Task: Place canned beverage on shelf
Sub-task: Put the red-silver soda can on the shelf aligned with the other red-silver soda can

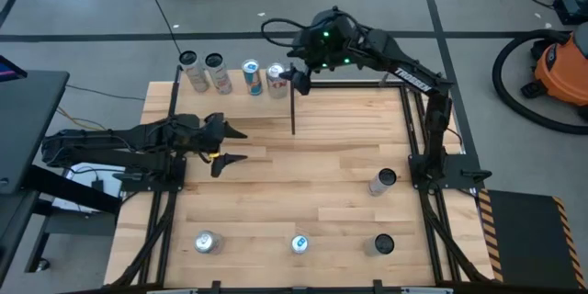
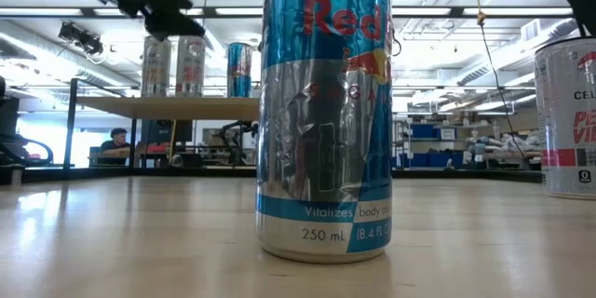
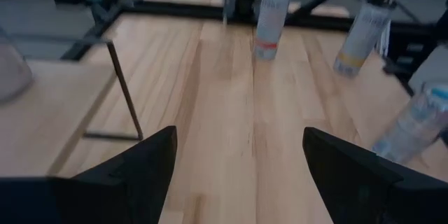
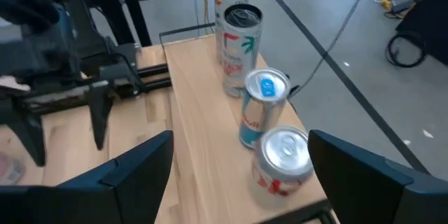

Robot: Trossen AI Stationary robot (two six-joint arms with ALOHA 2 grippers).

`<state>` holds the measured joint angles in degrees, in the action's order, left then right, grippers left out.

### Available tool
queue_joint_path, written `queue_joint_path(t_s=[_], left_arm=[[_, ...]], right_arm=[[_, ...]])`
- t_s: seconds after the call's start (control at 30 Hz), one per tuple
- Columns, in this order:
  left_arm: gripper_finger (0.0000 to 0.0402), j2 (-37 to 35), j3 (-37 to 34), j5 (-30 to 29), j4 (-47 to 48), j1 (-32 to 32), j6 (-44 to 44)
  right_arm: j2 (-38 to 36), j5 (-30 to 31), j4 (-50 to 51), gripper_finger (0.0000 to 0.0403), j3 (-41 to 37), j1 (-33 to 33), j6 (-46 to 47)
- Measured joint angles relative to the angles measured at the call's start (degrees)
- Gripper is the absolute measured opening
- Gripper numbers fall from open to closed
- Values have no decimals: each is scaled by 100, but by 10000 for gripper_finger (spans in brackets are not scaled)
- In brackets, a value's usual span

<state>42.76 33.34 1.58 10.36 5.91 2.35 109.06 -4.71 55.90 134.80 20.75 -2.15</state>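
The shelf, a pale-wood panel edged by black rods, stands raised at the table's far left; it also shows in the right wrist view and the low view. Several cans stand upright in a row along its far edge. The one nearest its right end is a red-and-white can; beside it is a blue can. My right gripper is open at the shelf's right end, its fingers well apart on either side of the red-and-white can, not touching it. My left gripper is open and empty near the shelf's near edge.
Several more cans stand on the tabletop: one at the right and three along the near edge. A blue-and-silver can fills the low view. The shelf's black leg stands near my left gripper.
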Motion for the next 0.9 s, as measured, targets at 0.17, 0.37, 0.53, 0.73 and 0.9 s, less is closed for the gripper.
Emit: queue_joint_path(t_s=[0.17, 0.37, 0.53, 0.73, 0.9], left_arm=[[311, 0, 0, 0, -493, 0, -4], [311, -1, 0, 0, -622, 1, -7], [311, -2, 0, 0, -622, 0, -2], [311, -1, 0, 0, -624, 0, -4], [311, -1, 0, 1, -628, 0, 26]], right_arm=[[-226, 87, 251, 339, 0, 0, -142], [-388, 87, 430, 339, 0, 0, -256], [-433, 87, 482, 339, 2, 0, -258], [-433, 83, 715, 338, 2, 0, -375], [-429, 83, 904, 338, 2, 0, -402]])
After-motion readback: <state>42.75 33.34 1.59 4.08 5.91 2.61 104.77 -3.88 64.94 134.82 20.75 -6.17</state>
